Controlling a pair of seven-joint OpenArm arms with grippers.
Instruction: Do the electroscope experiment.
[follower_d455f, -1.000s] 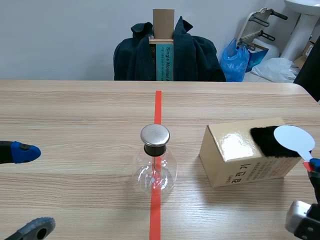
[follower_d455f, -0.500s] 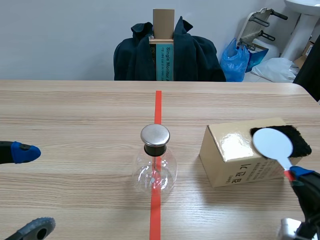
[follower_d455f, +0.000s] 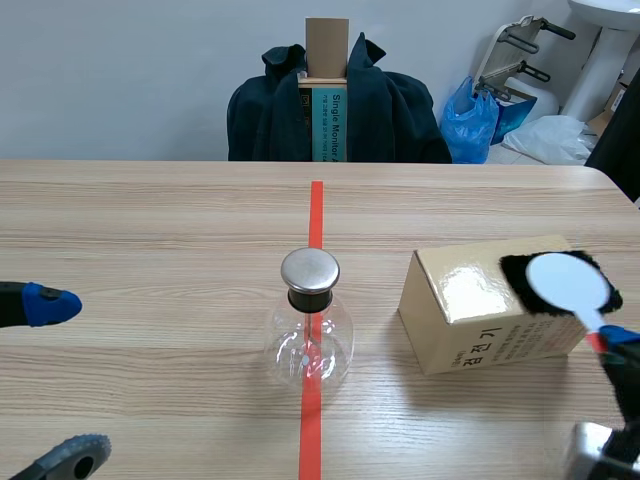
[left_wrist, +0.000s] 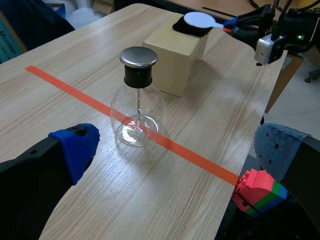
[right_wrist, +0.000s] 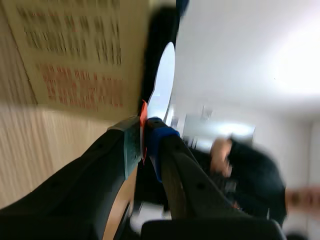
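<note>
One electroscope (follower_d455f: 309, 325) is seen at the centre of the frame on a pale wood-grain tabletop (follower_d455f: 150, 230): a clear, rounded glass flask, closed by a black stopper (follower_d455f: 309, 299) and topped by a flat, round cap (follower_d455f: 309, 270) of brushed metal, with a thin rod hanging inside. It stands on the single orange-red tape line (follower_d455f: 316, 215) that runs up the middle. To its right, apart from it, one tan cardboard box (follower_d455f: 470, 300) with a glossy top and printed sides is found. On the box's right end one black fur pad (follower_d455f: 517, 278) is laid, fuzzy at its edges. One white paddle (follower_d455f: 568, 281), a flat, smooth disc on a narrow handle that is red at the grip, is held with its disc over the pad; whether they touch cannot be told. The handle is pinched by the right hand (follower_d455f: 614, 340) at the lower right of the frame, its two fingers closed on the paddle. The left hand (follower_d455f: 55, 385) is kept at the lower left, well apart from the flask, with its fingers spread wide and nothing between them; its two dotted pads (follower_d455f: 50, 305) are blue. In the left wrist view one small stack of red, green and blue studded bricks (left_wrist: 257, 192) is seen beside one finger.
</note>
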